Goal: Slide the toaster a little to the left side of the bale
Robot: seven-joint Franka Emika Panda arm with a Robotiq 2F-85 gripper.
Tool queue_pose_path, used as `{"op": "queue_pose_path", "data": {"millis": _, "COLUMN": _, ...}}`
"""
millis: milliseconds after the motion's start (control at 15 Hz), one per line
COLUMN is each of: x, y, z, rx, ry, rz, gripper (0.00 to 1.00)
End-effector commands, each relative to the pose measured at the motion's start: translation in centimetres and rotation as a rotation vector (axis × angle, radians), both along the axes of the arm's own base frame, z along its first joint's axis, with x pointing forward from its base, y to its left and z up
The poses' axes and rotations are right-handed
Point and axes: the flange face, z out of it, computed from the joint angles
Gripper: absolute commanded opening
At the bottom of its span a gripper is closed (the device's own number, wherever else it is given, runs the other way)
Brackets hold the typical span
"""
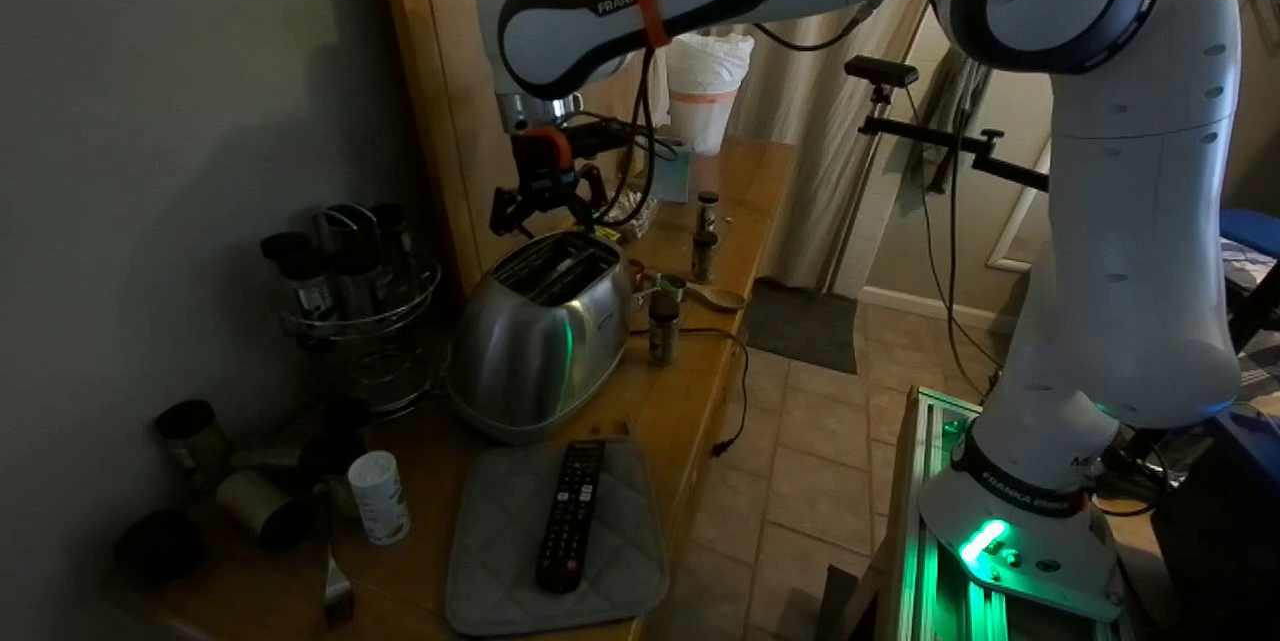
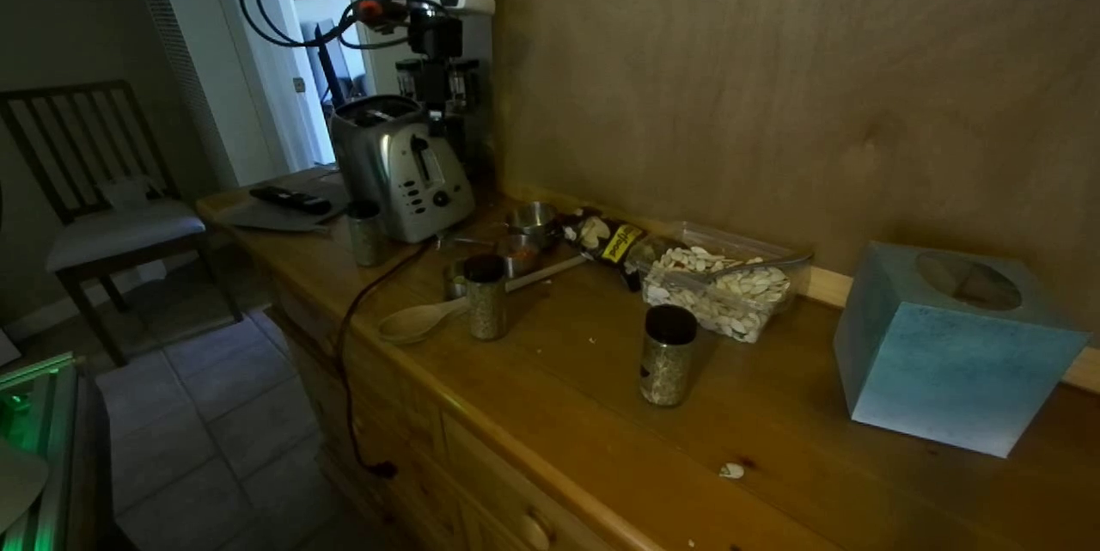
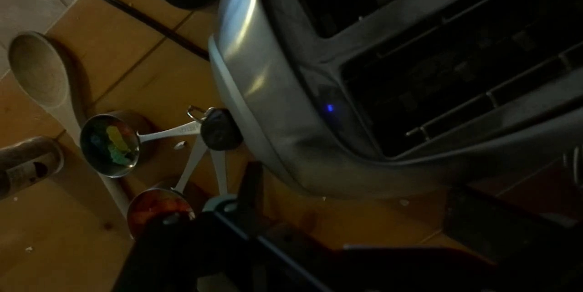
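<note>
A rounded metal toaster [image 1: 535, 351] tops the wooden counter [image 2: 550, 379].

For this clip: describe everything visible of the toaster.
The toaster looks like shiny metal, with rounded sides and two dark slots on top; no bread shows in them. One end carries a dark lever, small buttons and a round knob. It stands upright on the wooden counter, next to the grey mat; whether they touch is unclear. A dark cord, apparently its own, runs over the counter's edge to a hanging plug. The open pincer is near; contact cannot be judged.
</note>
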Motion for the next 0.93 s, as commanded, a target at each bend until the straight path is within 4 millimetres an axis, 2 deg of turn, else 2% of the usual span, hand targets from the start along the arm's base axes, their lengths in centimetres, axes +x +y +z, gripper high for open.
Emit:
{"op": "queue_pose_path", "data": {"millis": 0, "x": -1.9, "y": 3.2, "z": -2.1, "rx": 0.017, "ry": 0.067, "rz": 0.12, "gripper": 1.0}}
{"op": "queue_pose_path", "data": {"millis": 400, "x": -1.4, "y": 4.4, "z": -2.0, "rx": 0.029, "ry": 0.046, "rz": 0.158, "gripper": 1.0}}
{"op": "queue_pose_path", "data": {"millis": 867, "x": -1.6, "y": 6.8, "z": -3.2, "rx": 0.056, "ry": 0.076, "rz": 0.226, "gripper": 1.0}}
